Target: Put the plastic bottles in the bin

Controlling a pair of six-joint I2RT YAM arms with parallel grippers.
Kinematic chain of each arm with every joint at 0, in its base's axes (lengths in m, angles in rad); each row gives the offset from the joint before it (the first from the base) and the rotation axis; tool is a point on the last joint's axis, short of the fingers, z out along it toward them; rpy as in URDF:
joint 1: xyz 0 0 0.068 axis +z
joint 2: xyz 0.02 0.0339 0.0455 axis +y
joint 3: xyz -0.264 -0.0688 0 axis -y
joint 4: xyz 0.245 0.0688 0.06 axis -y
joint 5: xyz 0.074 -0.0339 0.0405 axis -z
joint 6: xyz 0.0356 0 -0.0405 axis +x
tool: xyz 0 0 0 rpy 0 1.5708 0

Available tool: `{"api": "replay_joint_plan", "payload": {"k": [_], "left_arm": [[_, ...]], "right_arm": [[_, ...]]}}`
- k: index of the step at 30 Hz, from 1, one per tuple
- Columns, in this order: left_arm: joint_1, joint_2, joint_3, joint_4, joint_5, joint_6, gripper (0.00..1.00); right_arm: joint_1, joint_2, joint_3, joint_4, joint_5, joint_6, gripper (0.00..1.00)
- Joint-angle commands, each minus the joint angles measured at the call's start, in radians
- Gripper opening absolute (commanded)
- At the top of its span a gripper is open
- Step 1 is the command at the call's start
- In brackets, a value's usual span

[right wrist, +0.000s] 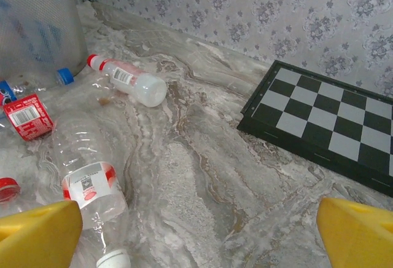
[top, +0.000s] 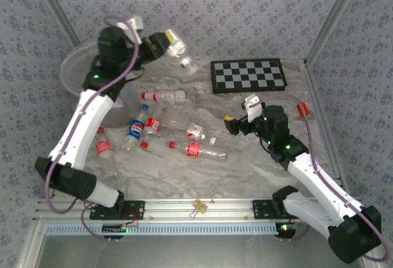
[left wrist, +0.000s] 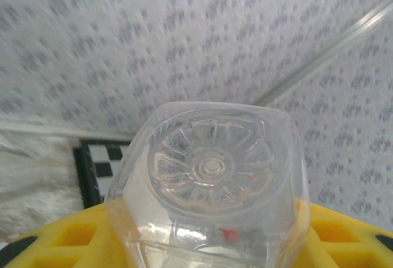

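Left tool (top: 167,42) grips clear bottle (left wrist: 212,169), raised near bin (top: 77,65); right tool (right wrist: 199,222) wide open over surface (right wrist: 202,157).

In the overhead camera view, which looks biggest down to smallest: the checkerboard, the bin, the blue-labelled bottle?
1. Bin, partly hidden by the left arm.
2. Checkerboard, fairly close.
3. Blue-labelled bottle, much smaller.

A black-and-white checkerboard (top: 249,75) lies flat at the far right of a marbled grey table (top: 245,173), close to floral-papered walls (top: 215,10); a gold binder clip (top: 200,205) sits on the near rail (top: 166,209).
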Motion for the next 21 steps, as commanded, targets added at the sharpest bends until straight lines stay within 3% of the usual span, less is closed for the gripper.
{"api": "replay_joint_plan", "payload": {"k": [1,12,16,21], "left_arm": [[0.056,-0.070,0.090,-0.131,0.013,0.081,0.00],[0.320,-0.158,0.167,-0.340,-0.143,0.268,0.00],[0.464,-0.145,0.182,-0.370,-0.101,0.276,0.00],[0.560,-0.109,0.206,-0.430,-0.095,0.309,0.00]], "right_arm": [[0.008,0.021,-0.005,-0.005,0.008,0.019,1.00],[0.026,0.094,-0.005,0.019,-0.021,0.062,1.00],[0.045,0.113,-0.003,0.019,-0.013,0.060,1.00],[0.053,0.132,-0.001,0.021,-0.009,0.060,1.00]]}}
